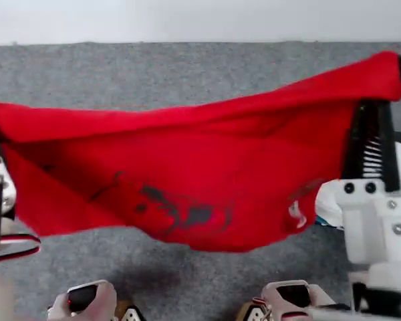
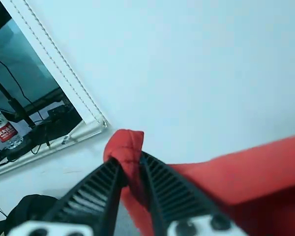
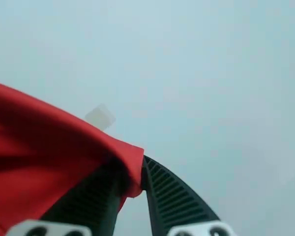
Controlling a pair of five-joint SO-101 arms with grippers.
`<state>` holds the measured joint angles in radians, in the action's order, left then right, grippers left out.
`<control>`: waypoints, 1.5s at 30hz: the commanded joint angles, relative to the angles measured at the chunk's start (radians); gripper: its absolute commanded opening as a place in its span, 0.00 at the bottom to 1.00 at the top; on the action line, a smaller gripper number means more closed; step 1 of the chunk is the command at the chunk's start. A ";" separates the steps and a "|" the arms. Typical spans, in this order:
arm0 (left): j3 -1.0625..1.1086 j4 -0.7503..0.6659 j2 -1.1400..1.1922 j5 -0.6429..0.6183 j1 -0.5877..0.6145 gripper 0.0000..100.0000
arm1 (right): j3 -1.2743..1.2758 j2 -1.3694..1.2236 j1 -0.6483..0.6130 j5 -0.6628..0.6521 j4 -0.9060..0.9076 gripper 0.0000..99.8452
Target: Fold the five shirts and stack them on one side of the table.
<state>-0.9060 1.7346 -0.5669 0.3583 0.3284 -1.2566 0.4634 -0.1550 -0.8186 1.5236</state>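
Note:
A red shirt (image 1: pixel 187 174) with a dark print hangs stretched in the air above the grey table (image 1: pixel 187 73), held at both upper corners. My left gripper (image 2: pixel 130 167) is shut on one bunched corner of the red shirt (image 2: pixel 125 147), at the left edge in the high view. My right gripper (image 3: pixel 137 177) is shut on the other corner of the red shirt (image 3: pixel 49 162), at the far right in the high view near the black fingers (image 1: pixel 371 144). The lower hem sags in the middle.
White and light-blue cloth (image 1: pixel 329 200) lies at the right, partly behind the right arm's white body (image 1: pixel 377 234). The arm bases (image 1: pixel 87 301) stand along the table's front edge. A white wall (image 1: pixel 200 20) borders the table's far side.

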 commanded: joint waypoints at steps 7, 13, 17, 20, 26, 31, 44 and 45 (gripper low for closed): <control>0.355 -0.051 0.112 0.009 0.005 0.02 | 0.353 -0.107 0.004 -0.005 -0.004 0.01; 0.680 -0.285 0.261 0.011 0.005 0.02 | 0.620 -0.245 -0.027 -0.003 -0.142 0.01; 0.782 -0.483 0.384 0.009 0.005 0.02 | 0.738 -0.361 -0.022 -0.003 -0.361 0.01; 0.789 -0.608 0.502 0.006 0.005 0.02 | 0.772 -0.467 -0.019 -0.005 -0.522 0.01; 0.779 -0.858 0.687 0.006 0.005 0.02 | 0.772 -0.662 0.001 -0.009 -0.825 0.01; 0.639 -0.950 0.802 0.005 -0.008 0.02 | 0.770 -0.754 0.007 -0.011 -1.055 0.01; 0.389 -0.700 0.977 0.009 -0.080 0.02 | 0.770 -0.806 0.002 -0.011 -1.101 0.01; 0.389 -0.654 0.977 0.009 -0.080 0.02 | 0.770 -0.797 0.002 -0.011 -1.058 0.01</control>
<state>-0.4703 0.9766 0.4196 0.3629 0.2532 -0.4710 -0.3744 -0.1718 -0.8186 0.3974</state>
